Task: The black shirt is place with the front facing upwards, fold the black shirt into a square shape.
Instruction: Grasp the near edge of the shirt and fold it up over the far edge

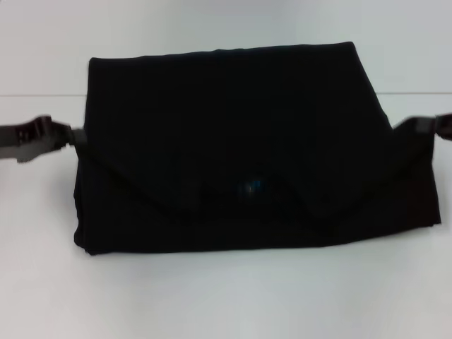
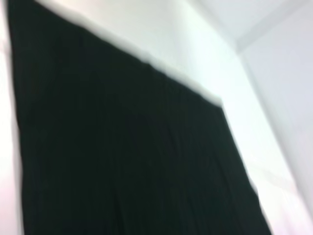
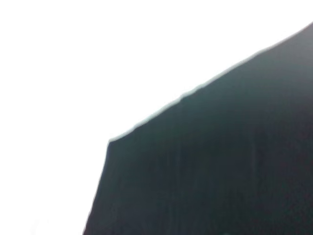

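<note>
The black shirt (image 1: 226, 106) lies partly folded across the white table, with its upper layer raised and drawn over the lower part. A small blue neck label (image 1: 248, 187) shows near the front fold. My left gripper (image 1: 76, 138) is at the shirt's left edge and my right gripper (image 1: 415, 127) at its right edge. Each pinches the cloth, which pulls taut toward it. In the left wrist view the shirt (image 2: 122, 161) is a wide black sheet, and the right wrist view shows a corner of the shirt (image 3: 220, 171). Neither wrist view shows any fingers.
The white table (image 1: 212, 304) runs on in front of the shirt and to both sides. A pale wall stands behind the table's far edge (image 1: 42, 94).
</note>
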`<state>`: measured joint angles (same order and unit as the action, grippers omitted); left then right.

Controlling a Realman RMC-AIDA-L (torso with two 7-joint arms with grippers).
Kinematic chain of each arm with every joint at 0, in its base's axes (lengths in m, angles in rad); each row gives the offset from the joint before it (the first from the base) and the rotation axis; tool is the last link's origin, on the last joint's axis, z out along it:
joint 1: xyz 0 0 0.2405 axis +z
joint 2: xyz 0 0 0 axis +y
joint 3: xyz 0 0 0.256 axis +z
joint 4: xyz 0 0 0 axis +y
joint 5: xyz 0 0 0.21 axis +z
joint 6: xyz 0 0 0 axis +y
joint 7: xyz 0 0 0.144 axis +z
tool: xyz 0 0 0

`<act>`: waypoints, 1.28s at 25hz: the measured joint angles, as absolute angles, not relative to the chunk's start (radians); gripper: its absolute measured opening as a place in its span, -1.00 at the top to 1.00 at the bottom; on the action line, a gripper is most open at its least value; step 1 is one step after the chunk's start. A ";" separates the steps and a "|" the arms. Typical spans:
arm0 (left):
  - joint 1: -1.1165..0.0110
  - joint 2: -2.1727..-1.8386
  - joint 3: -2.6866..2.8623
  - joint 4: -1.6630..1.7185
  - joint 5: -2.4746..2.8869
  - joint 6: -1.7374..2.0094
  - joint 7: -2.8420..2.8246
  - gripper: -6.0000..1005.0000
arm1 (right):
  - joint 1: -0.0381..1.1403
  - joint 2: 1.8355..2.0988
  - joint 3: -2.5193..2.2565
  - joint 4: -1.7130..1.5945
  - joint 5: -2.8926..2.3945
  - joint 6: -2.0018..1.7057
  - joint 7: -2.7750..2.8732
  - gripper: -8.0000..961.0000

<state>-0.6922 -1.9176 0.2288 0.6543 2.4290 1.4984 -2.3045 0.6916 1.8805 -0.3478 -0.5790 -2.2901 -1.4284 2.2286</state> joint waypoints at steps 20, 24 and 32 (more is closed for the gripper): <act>-0.709 -2.031 0.248 0.534 2.136 0.992 -2.073 0.80 | 0.728 2.017 -0.353 -0.468 -2.004 -0.954 1.898 0.92; -0.725 -2.044 0.297 0.504 2.131 0.910 -2.051 0.80 | 0.745 2.026 -0.396 -0.439 -2.006 -0.856 1.876 0.92; -0.734 -2.110 0.319 0.505 2.055 0.763 -1.927 0.79 | 0.757 2.054 -0.452 -0.425 -2.000 -0.747 1.779 0.85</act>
